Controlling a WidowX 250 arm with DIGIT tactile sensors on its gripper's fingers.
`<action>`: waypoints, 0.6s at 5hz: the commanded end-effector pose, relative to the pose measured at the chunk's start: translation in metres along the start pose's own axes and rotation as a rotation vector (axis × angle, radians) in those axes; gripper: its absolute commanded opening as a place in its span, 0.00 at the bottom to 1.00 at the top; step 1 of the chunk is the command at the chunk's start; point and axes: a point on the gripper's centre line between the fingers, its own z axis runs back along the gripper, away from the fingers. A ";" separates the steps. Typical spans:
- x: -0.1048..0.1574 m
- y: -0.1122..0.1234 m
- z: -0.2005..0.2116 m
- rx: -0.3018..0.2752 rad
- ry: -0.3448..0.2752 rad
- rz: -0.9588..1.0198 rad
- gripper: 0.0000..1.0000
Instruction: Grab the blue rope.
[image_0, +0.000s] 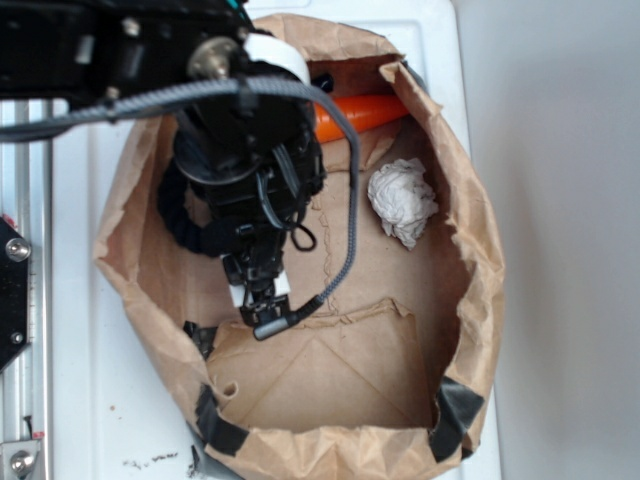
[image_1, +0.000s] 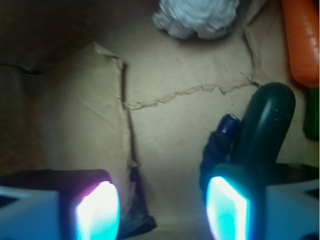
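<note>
The blue rope is a dark twisted cord curving along the left inside wall of the brown paper bag, partly hidden under the arm. In the wrist view its glossy end lies just ahead of my right fingertip, outside the jaws. My gripper hangs over the bag floor, open, with brown paper and a piece of black tape between the two lit pads.
A dark green cucumber-shaped toy lies right beside the rope end. An orange carrot rests at the bag's far side, and a crumpled white paper ball sits to the right. The robot's grey braided cable loops past the gripper.
</note>
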 end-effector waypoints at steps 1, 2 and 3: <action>0.003 0.009 -0.013 0.062 -0.036 -0.018 1.00; -0.002 0.015 -0.020 0.122 -0.027 -0.028 1.00; -0.007 0.019 -0.032 0.201 -0.017 -0.045 1.00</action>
